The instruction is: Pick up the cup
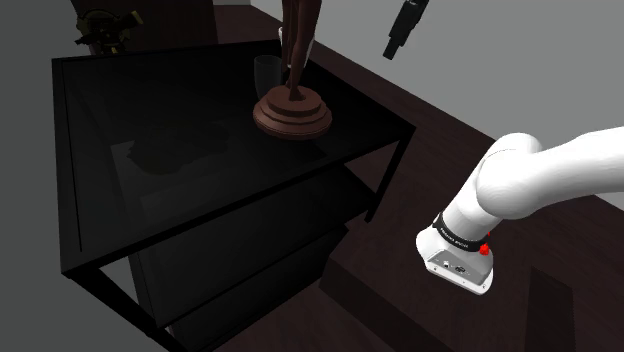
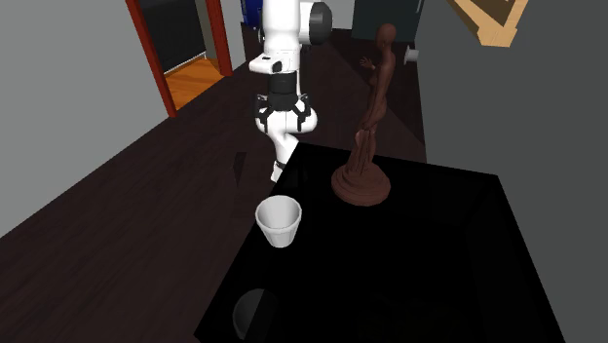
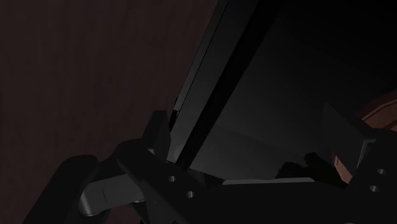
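Two fingers point(image 3: 159, 137) of the end effector point(image 3: 247, 124) stand wide apart on my wrist feed, clasping nothing. Past them I see the edge of the black tabletop point(image 3: 210, 83), with dark floor point(image 3: 76, 76) on one side of it and a sliver of the brown statue point(image 3: 385, 108) by the other finger. The cup point(image 2: 279, 222) stands upright on the tabletop. It looks pale in the second exterior view and is close to the edge at that view's left, near the statue's round base but not touching it. In the shoulder view I see the cup as white, partly behind the statue, with shelves point(image 1: 250, 225) under the tabletop. The white arm point(image 2: 283, 58) comes down just beyond the tabletop's far corner in the second exterior view, well apart from the cup
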